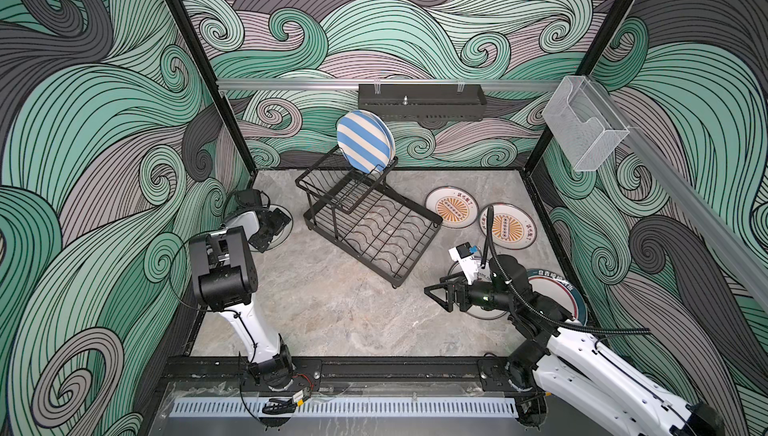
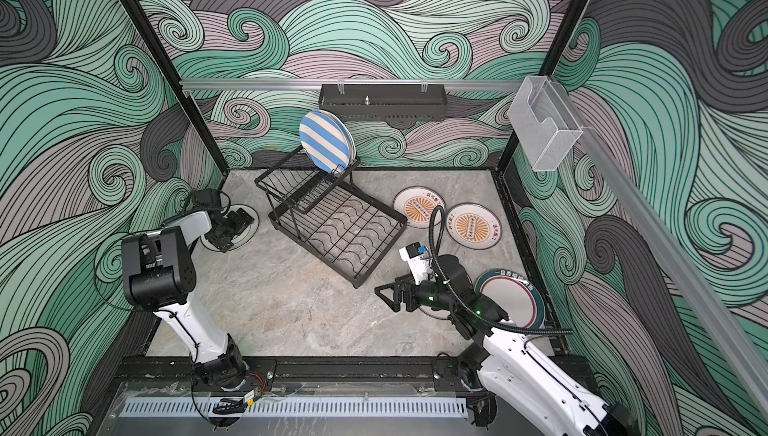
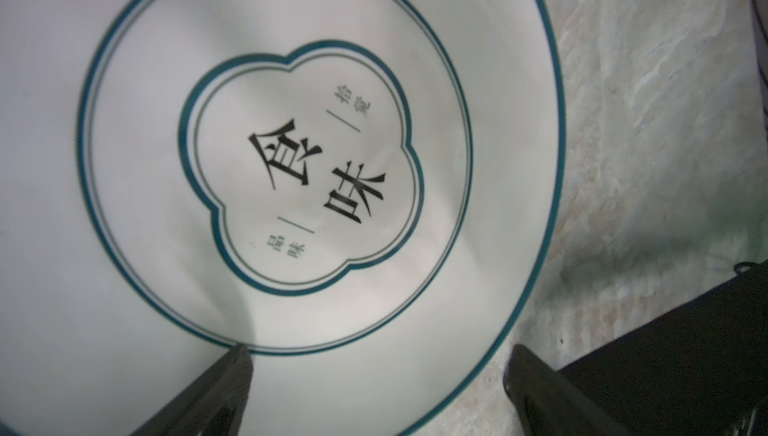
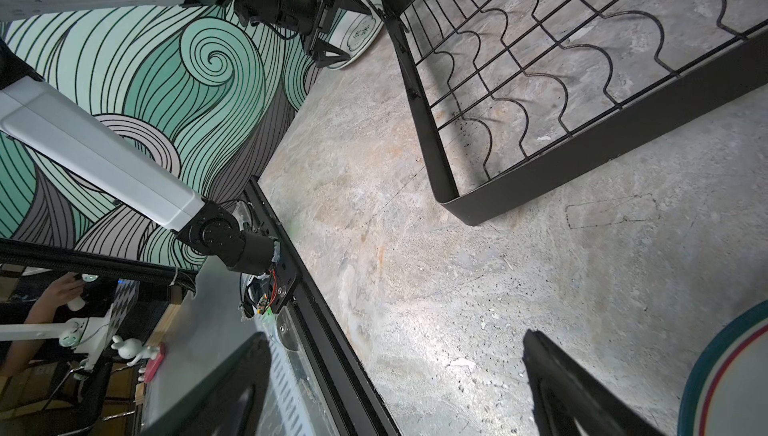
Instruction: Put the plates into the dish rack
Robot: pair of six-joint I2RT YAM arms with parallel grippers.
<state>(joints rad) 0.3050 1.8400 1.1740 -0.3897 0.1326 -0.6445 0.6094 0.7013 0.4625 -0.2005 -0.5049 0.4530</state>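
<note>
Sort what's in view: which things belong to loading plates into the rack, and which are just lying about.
Job: black wire dish rack; blue-and-cream striped round plate standing in it; two white round plates with orange sunbursts; teal-rimmed white plate; white plate with teal clover outline.
Lying about: black perforated metal tray on the back rail; white metal mesh box.

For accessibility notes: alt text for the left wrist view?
A white plate with teal rings and black characters in a teal clover frame fills most of the view, on a marble table. The left gripper is open, one finger over the plate, one past its rim.
</note>
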